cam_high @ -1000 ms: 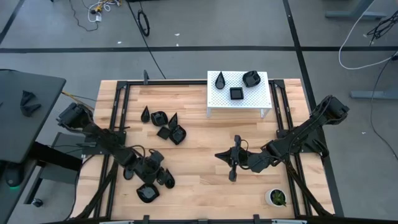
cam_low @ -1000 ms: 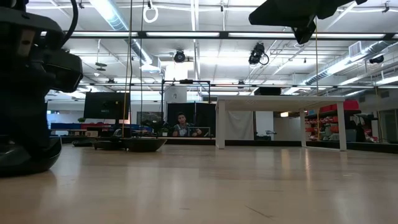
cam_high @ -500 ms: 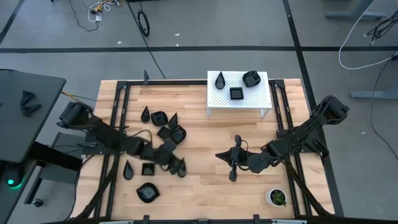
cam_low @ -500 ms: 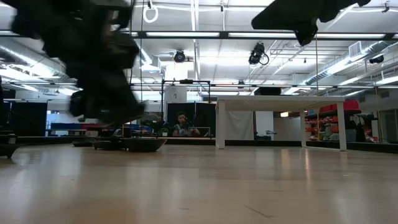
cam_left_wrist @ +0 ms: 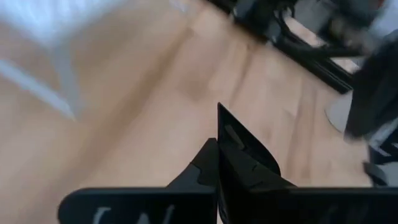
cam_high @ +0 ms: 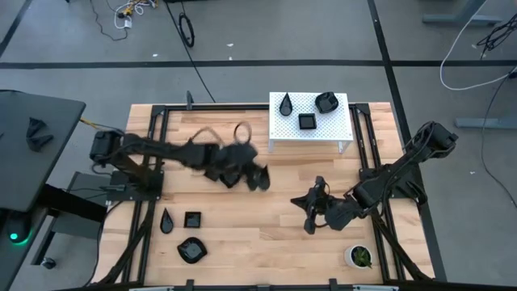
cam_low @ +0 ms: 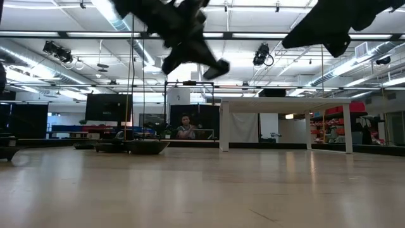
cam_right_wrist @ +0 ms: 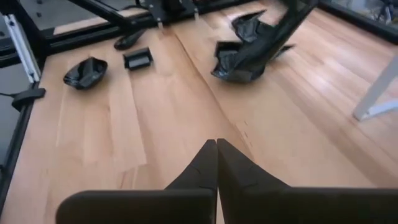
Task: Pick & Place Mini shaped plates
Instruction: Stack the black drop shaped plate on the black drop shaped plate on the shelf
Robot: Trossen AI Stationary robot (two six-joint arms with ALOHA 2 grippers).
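Observation:
My left gripper hangs high over the table's middle, blurred, shut on a small black mini shaped plate. My right gripper hovers shut over bare wood right of centre, touching nothing. Three black plates lie on the white stand: a teardrop, a square and a rounded one. Near the left corner a teardrop, a square and an oval plate rest flat on the table. More plates lie half hidden under the left arm. My left gripper pinches the black plate between its two shut fingers. The plate stands on edge in the hold, and its pointed part sticks out past the fingertips. It is lifted clear of the table. The broad part of the plate is held.
A small white pot with a green plant stands at the near right corner. Black frame rails run along the table's left and right sides. Bare wood lies between the stand and the near edge. A person sits in the room beyond the table.
My left gripper has risen from the plates at the near left and swept fast toward the table's middle and far side, toward the white stand, with a black plate between its shut fingers. My right gripper has drifted slightly toward the right edge.

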